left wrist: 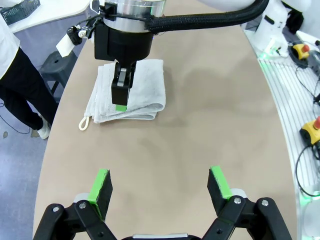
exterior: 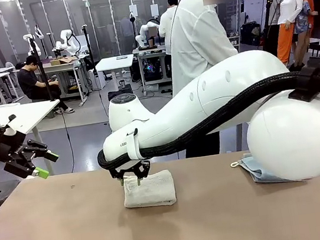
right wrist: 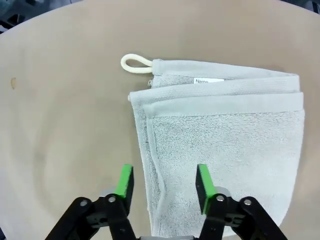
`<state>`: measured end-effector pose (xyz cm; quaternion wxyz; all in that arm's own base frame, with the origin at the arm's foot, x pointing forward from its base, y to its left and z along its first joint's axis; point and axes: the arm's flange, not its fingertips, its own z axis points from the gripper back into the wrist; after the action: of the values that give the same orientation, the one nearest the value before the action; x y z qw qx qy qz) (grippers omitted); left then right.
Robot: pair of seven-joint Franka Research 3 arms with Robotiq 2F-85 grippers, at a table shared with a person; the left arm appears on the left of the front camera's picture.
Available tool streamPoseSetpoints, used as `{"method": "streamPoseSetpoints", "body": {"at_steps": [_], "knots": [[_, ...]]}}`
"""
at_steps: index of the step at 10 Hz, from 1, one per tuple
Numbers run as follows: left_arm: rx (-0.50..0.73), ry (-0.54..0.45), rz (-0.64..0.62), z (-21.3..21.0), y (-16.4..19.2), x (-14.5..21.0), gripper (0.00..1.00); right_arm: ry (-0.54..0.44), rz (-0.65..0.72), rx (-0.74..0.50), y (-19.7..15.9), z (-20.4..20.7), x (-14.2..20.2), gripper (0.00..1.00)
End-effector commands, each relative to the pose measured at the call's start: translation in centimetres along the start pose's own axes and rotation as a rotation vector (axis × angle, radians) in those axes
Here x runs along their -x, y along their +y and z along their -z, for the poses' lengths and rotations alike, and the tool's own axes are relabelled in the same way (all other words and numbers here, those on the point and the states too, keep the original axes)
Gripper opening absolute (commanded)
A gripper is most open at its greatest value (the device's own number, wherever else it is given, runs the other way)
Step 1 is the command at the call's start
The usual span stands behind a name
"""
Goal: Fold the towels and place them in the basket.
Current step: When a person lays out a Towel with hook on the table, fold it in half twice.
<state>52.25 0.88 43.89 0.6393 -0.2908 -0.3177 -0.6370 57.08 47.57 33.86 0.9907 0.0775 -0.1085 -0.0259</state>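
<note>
- Risk first: the right gripper (right wrist: 162,186) hangs just over the left edge of the folded cream towel (right wrist: 220,145), its green pads apart and nothing held between them. If it comes down carelessly, one pad could catch the top layer and pull the fold open.
- Folds look loose at that edge, where the layers sit slightly out of line. A pinch that takes only the top layer would likely lift that layer and leave the rest on the table (exterior: 62,229).
- Loop (right wrist: 135,64) and label stick out at the far corner of the cream towel; they could snag a pad during a sideways sweep.
- Second towel (exterior: 251,168), the blue-grey one, lies near the table's far right edge, partly hidden behind the right arm. A push outward could send it off the table.
- Left gripper (left wrist: 160,186) is wide open and empty, held off to the left, well apart from the cream towel.
- Room for moving is good: bare tabletop lies all around the cream towel, mostly on the robot's side and to the left.
- Person in a white coat (exterior: 193,37) stands just beyond the far edge, so long reaches that way have little margin.
- Basket: it sits on the white side table at the far left, off the work table.
</note>
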Motion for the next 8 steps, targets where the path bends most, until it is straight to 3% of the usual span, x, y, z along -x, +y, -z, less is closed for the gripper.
{"method": "streamPoseSetpoints", "body": {"at_steps": [1,2,5,8], "knots": [[0.000,0.010,0.006,-0.1,-0.1,-0.1,0.96,0.041,-0.049,-0.011,-3.3,-1.7,0.5,0.84],[0.000,0.010,0.006,-0.1,-0.1,-0.1,0.96,0.051,-0.062,-0.024,-5.7,-2.5,0.4,0.97],[0.000,0.010,0.006,-0.1,-0.1,-0.1,0.96,0.110,-0.116,-0.081,-13.4,-4.8,0.8,0.97],[0.000,0.010,0.006,-0.1,-0.1,-0.1,0.96,0.114,-0.059,-0.138,-17.4,-5.4,0.7,0.97]]}}
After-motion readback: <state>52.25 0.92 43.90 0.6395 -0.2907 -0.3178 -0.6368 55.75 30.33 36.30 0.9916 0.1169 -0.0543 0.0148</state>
